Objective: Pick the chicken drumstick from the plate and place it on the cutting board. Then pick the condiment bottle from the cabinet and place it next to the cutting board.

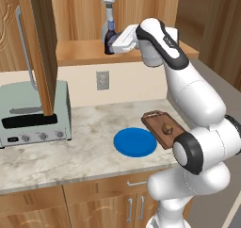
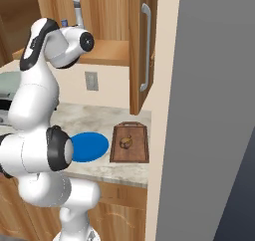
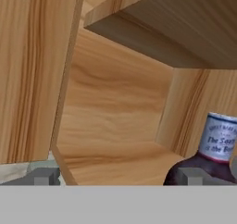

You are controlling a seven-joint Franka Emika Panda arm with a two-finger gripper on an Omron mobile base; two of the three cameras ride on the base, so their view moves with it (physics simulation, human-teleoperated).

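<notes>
Condiment bottle was what we were after at this point: it stood on the shelf of the cabinet, just in front of a taller grey spray bottle, with our gripper reaching in at its level. In the hand view the bottle sat off to the right, by the right fingertip rather than between the two tips, and the jaws stood wide open with nothing in them. The chicken drumstick already lay on the cutting board, and the plate beside it was bare, so we judged the first half done.

The main risk, as we saw it, lay in that offset. Had we driven forward without shifting right, the right finger could have struck the bottle and tipped it or pushed it into the spray bottle behind. Closing off-centre might have pinched only its edge, and it could then have slipped on the way down to the counter. The open cabinet door on the left seemed well apart.
</notes>
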